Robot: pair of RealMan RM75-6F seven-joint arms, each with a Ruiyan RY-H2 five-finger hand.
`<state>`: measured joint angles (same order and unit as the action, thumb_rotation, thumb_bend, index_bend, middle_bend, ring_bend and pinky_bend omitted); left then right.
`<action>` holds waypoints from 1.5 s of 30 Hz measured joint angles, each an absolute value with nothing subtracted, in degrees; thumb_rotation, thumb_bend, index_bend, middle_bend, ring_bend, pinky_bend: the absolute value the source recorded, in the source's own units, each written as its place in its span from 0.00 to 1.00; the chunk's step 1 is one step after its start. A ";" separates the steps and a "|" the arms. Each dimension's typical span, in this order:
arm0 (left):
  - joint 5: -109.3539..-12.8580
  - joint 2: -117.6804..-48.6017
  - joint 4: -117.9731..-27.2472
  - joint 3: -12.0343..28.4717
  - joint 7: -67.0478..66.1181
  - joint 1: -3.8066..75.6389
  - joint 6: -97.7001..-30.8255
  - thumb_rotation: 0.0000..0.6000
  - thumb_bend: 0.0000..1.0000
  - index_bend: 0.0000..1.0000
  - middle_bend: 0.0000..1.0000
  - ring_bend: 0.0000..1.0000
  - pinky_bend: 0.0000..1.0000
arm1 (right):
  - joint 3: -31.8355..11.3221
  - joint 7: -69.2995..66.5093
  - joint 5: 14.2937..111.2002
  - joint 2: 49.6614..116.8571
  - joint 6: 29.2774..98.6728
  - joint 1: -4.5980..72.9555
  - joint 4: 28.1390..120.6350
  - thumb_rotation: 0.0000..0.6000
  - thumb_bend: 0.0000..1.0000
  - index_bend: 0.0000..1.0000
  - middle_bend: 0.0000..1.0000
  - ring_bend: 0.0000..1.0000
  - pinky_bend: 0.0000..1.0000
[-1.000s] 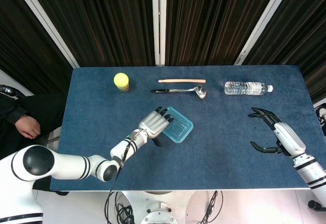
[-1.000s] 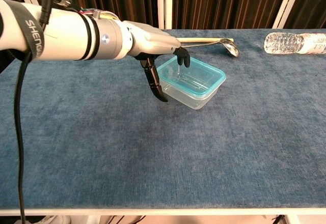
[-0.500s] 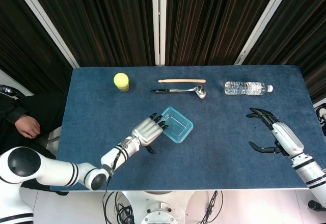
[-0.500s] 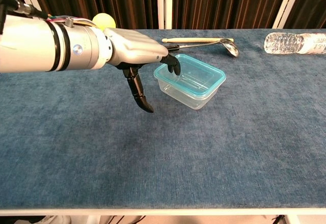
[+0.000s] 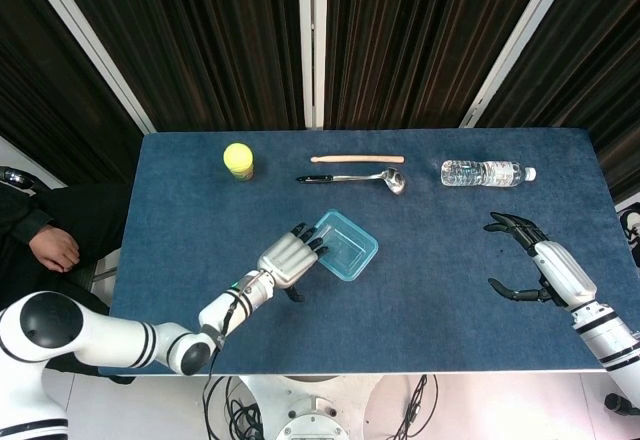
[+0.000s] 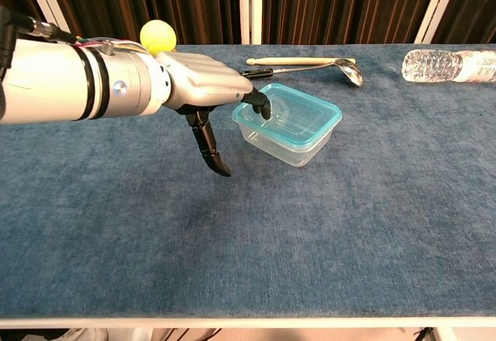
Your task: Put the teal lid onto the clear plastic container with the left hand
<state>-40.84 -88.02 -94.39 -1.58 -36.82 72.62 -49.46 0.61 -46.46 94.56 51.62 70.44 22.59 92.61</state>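
- So, my left hand hangs palm-down just beside the clear plastic container, fingers spread and grasping nothing; its dark fingertips reach over the container's near-left corner, the thumb pointing down toward the table.
- I see the teal lid sitting on top of the container, its rim lining up with the walls.
- Beyond the container lie a metal ladle and, further back, a wooden stick.
- Back-left of the container stands a yellow jar; back-right lies a water bottle.
- Well right of the container, my right hand hovers released, fingers curved apart.
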 measured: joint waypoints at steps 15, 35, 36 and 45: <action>-47.20 -91.17 -96.14 0.13 -40.63 72.08 -50.94 0.71 0.00 0.17 0.14 0.01 0.08 | 0.69 -47.08 94.35 51.88 70.48 22.40 91.89 1.00 0.22 0.00 0.17 0.00 0.00; -46.47 -94.09 -94.02 -0.06 -42.99 71.08 -50.83 0.71 0.00 0.17 0.14 0.01 0.08 | 0.87 -47.91 94.27 52.27 70.42 22.23 91.07 1.00 0.22 0.00 0.17 0.00 0.00; -46.81 -93.81 -94.30 0.21 -42.50 70.89 -51.01 0.71 0.00 0.17 0.14 0.01 0.08 | 0.88 -47.94 94.26 52.25 70.50 22.17 91.05 1.00 0.22 0.00 0.17 0.00 0.00; -50.96 -86.16 -98.31 4.74 -28.40 64.98 -54.66 0.91 0.00 0.18 0.14 0.01 0.08 | 1.47 -47.28 94.23 52.22 70.64 21.46 90.02 1.00 0.22 0.00 0.14 0.00 0.00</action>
<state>-50.96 -86.16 -98.31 4.74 -28.40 64.98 -54.66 1.47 -47.28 94.23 52.22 70.64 21.46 90.02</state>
